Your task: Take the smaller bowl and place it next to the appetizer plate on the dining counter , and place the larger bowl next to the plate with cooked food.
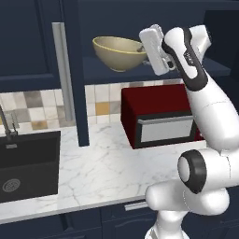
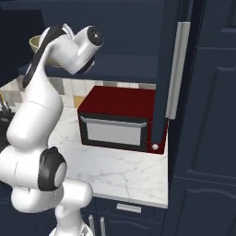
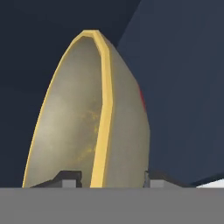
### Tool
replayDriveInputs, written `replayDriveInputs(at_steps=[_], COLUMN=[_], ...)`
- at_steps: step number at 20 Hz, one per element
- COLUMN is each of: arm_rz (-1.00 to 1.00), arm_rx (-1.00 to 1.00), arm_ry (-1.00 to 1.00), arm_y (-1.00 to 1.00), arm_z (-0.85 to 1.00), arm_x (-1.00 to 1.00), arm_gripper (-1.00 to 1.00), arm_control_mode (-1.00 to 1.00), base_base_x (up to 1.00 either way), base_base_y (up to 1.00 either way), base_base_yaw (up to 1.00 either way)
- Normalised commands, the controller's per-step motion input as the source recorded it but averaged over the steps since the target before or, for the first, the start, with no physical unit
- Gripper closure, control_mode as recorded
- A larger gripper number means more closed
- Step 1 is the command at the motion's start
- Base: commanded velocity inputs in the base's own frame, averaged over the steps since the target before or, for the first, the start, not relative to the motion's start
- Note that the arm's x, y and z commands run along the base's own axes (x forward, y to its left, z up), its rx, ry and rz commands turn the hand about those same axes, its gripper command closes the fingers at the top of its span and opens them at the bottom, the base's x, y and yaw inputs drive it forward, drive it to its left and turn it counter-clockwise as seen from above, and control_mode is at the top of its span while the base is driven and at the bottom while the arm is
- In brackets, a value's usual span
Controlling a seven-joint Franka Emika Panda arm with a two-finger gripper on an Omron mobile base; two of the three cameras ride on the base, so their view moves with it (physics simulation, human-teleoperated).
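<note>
Partly hidden by the wrist, the gripper [image 1: 143, 48] meets the right rim of the larger bowl [image 1: 119, 53] in the left base view, and its fingertips cannot be made out there. Seen from the hand, the bowl [image 3: 87, 118] stands edge-on with its yellow rim running up between the two fingertips [image 3: 68, 178], one on the inner side and one on the outer wall, so the jaws are closed to a middling width across the bowl's wall. From the right base camera just a sliver of the bowl [image 2: 37, 44] peeks out behind the arm's upper links, and the hand itself is covered. The bowl sits up in the open navy cabinet [image 1: 154, 18], level with the shelf [image 1: 210, 69]; whether its foot touches the shelf or hangs just clear cannot be told. Nothing can be seen inside the bowl. Left of it the cabinet's upright post [image 1: 77, 74] is close, and a long grey handle [image 1: 63, 70] hangs beside that. Below, a red microwave [image 1: 161, 114] stands on the marble counter [image 1: 102, 172], with open counter in front of it and a dark sink [image 1: 28, 165] at the far left, its tap cut off by the edge.
</note>
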Motion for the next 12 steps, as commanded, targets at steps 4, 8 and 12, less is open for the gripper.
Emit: replayDriveInputs(at_steps=[4, 8, 12], arm_rz=[-0.01, 0.0, 0.0], arm_rx=[0.0, 0.0, -0.06], arm_ry=[-0.02, 0.02, 0.13], arm_y=[-0.19, -0.24, -0.26], arm_z=[0.13, 0.23, 0.0], arm_x=[-1.0, -1.0, -1.0], arm_gripper=[1.0, 1.0, 1.0], arm_control_mode=[-1.0, -1.0, -1.0], base_base_x=[0.0, 0.0, 0.0], base_base_y=[0.0, 0.0, 0.0], base_base_yaw=[0.0, 0.0, 0.0])
